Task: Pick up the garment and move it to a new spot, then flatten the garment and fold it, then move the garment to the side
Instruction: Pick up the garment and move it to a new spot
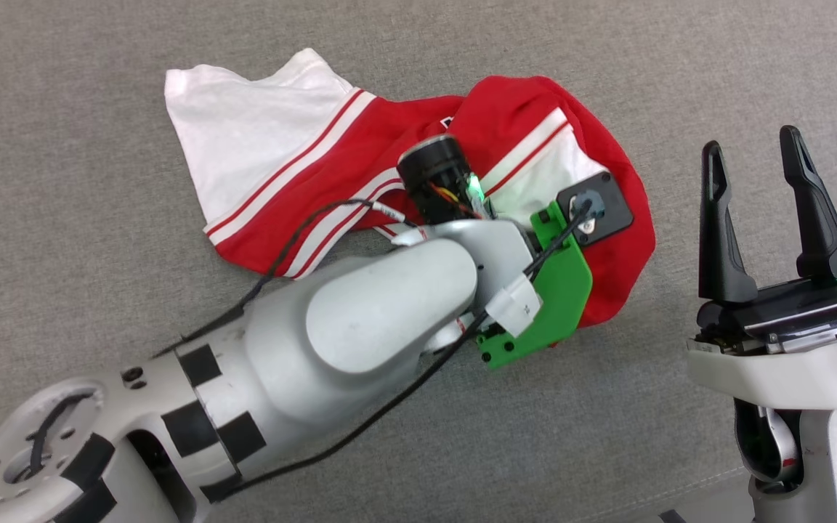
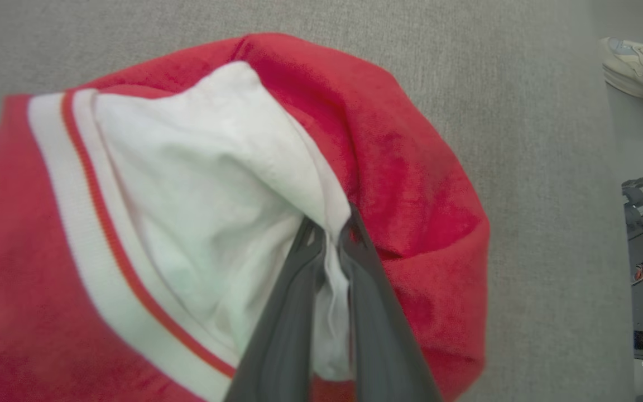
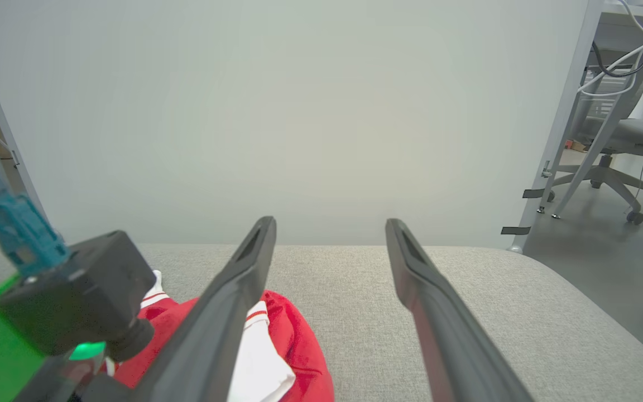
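Left tool (image 2: pixel 330 229) is down on the garment (image 1: pixel 382 138), its two dark fingers (image 2: pixel 285 329) squeezed nearly together with a fold of white sleeve cloth (image 2: pixel 204 184) caught between them. That is a firm pinch, and the fabric bunches up right at the fingertips. Around the pinch the red body of the jersey balloons outward, and a white-and-red striped trim (image 2: pixel 104 234) runs off to one side of the fingers.

From the head view, the left forearm (image 1: pixel 360 319) and its green bracket (image 1: pixel 556 290) cover the middle of the shirt. Beyond the wrist the garment lies crumpled on the grey desk (image 1: pixel 62 218), and its other white sleeve (image 1: pixel 244 131) is spread flat, well out from the left tool.

Right tool (image 1: pixel 751 139) hangs apart from all this, with its fingers spread wide and nothing between them. Through its own camera, the red heap sits low beside its one finger (image 3: pixel 226 312), not touching as far as I can tell. A pale shoe (image 2: pixel 639 72) shows past the desk edge, and an office chair (image 3: pixel 628 145) stands off to the right tool's far side.
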